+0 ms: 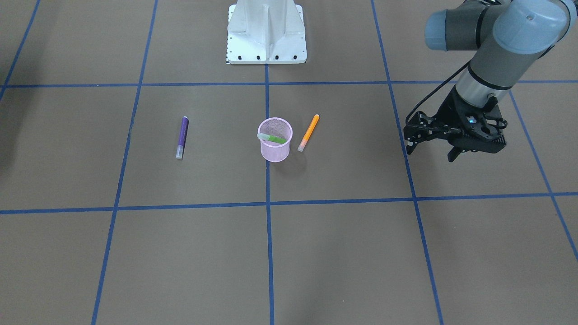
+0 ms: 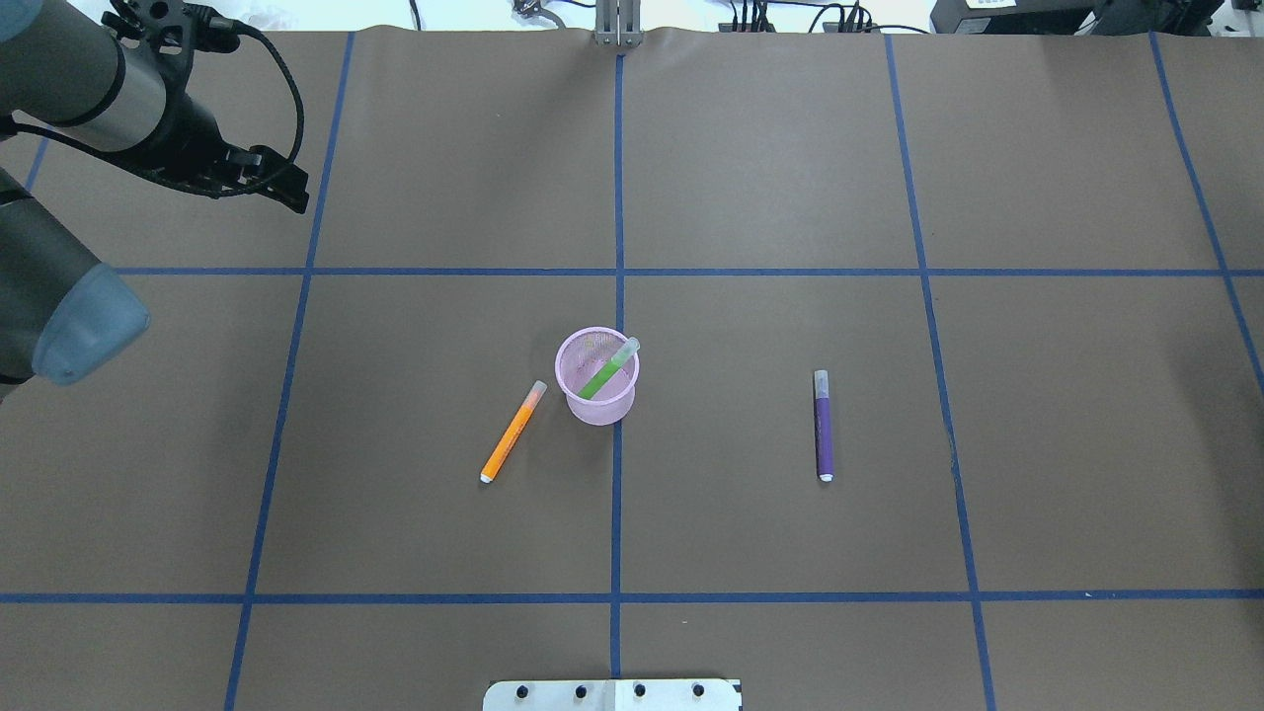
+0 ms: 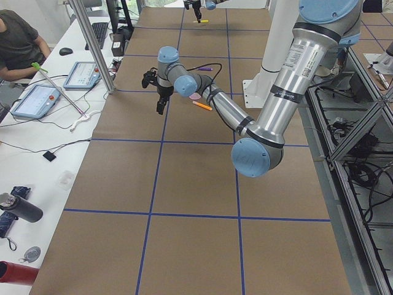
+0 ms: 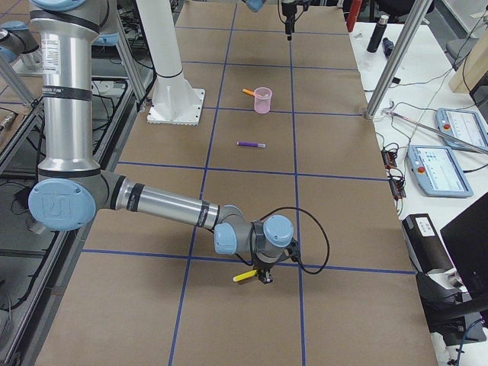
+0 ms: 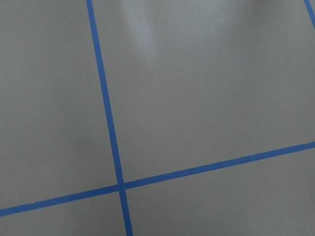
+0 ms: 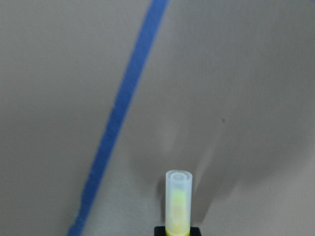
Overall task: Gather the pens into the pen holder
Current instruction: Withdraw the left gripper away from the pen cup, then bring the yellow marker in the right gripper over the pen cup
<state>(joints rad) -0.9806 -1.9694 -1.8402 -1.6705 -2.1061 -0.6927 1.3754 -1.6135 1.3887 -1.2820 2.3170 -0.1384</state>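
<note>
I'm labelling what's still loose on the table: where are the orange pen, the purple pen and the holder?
orange pen [image 2: 513,432], overhead view, middle of the barrel.
purple pen [image 2: 823,428], overhead view, middle of the barrel.
holder [image 2: 603,408], overhead view, outer mesh wall.

Brown table [image 1: 316,253] ruled by blue tape lines [image 1: 269,234]; one tape crossing [image 5: 120,186] lies near the fingers [image 1: 408,149] of the left gripper [image 1: 430,154].

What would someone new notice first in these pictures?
The pink mesh pen holder stands at the centre of the table, with a green pen leaning inside it. An orange pen lies just beside it, and a purple pen lies farther off on the other side. Far along the table, the right arm's jaws are shut on a yellow pen.
</note>
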